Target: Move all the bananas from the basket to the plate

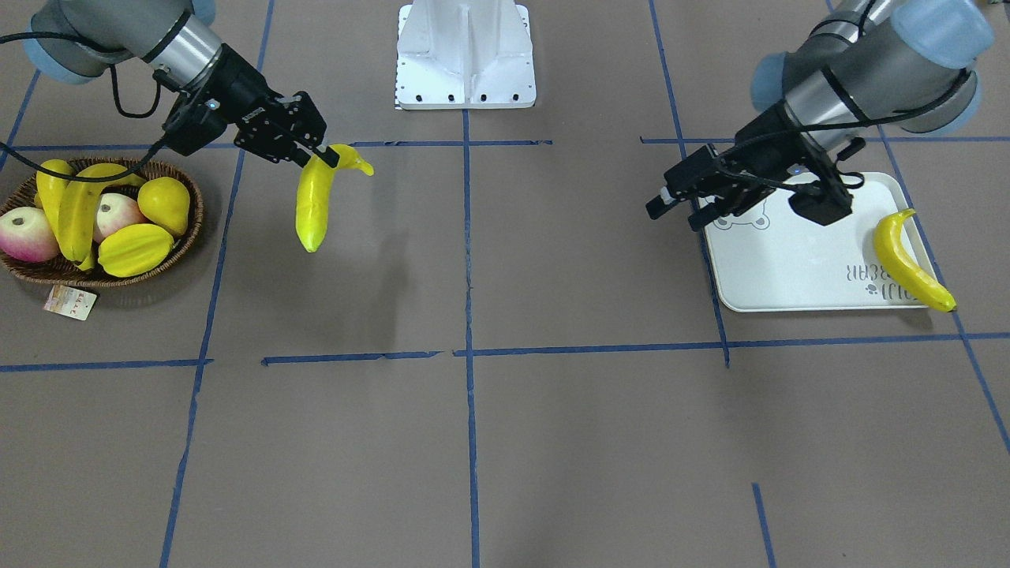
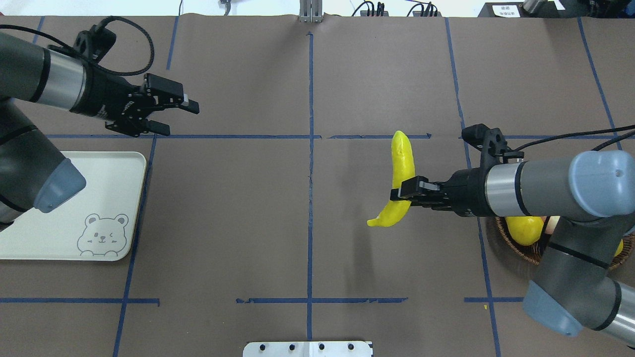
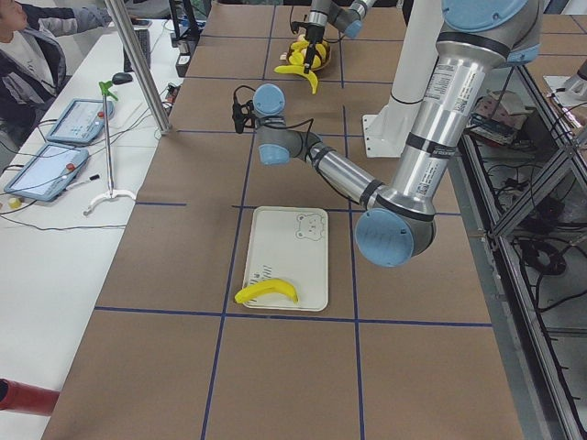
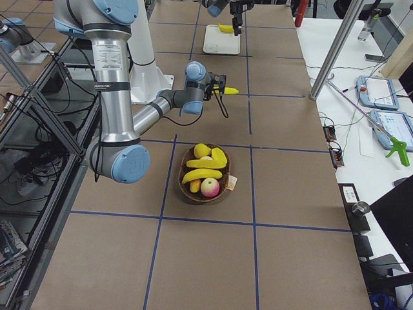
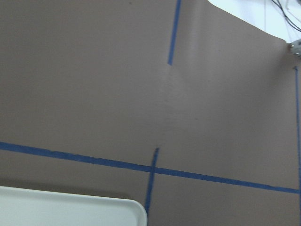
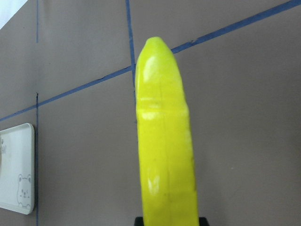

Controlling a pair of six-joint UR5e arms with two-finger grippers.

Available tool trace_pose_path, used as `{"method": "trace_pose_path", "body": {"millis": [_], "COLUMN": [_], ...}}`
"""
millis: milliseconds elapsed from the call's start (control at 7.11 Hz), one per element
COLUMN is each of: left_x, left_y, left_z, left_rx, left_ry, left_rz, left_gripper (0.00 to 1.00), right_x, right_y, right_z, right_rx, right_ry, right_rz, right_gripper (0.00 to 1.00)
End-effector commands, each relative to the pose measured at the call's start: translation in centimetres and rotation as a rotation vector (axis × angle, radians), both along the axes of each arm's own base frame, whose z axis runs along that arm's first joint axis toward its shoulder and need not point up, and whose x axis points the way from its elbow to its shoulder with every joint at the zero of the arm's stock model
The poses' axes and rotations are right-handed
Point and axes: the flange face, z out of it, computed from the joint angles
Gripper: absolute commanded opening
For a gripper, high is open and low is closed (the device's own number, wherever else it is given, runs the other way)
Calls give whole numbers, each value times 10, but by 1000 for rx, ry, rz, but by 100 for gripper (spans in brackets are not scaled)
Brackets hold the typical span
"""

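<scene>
The right gripper (image 2: pixel 403 192) was closed on the held banana (image 2: pixel 403 158), pinching it close to its stem end so that most of its length stuck out past the jaws, in the air above the table (image 2: pixel 307 258) between the basket (image 1: pixel 47 272) and the centre line. The left gripper (image 2: pixel 176 118) hung with its fingers spread and nothing between them, just beyond the far corner of the plate (image 2: pixel 59 233). 1 placed banana (image 1: pixel 911 264) lay along the plate's outer edge with a tip at or just over the rim, and 2 more bananas (image 1: pixel 75 213) sat in the basket among the pear (image 1: pixel 164 203), the starfruit (image 1: pixel 134 248) and other fruit. The likeliest trouble was the off-centre grip: the skin looked glossy, and with the weight well out from the jaws the fruit could pivot or slide free during a fast swing. The plate stood well apart from the right arm, so a hand-over seemed probable, and a release before the left fingers had closed would drop it on the table. A careless set-down could also nudge the placed banana off the rim.
</scene>
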Motion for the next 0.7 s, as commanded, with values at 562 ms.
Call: {"method": "trace_pose_path", "body": {"millis": [562], "left_x": [147], "left_y": [62], "left_z": [-114], "left_rx": [36], "left_ry": [83], "left_rz": [-9], "left_gripper": [99], "right_x": [-82], "right_y": [16], "right_z": [-70], "right_rx": [46], "right_ry": [-92], "right_rz": [3], "right_gripper": [5]}}
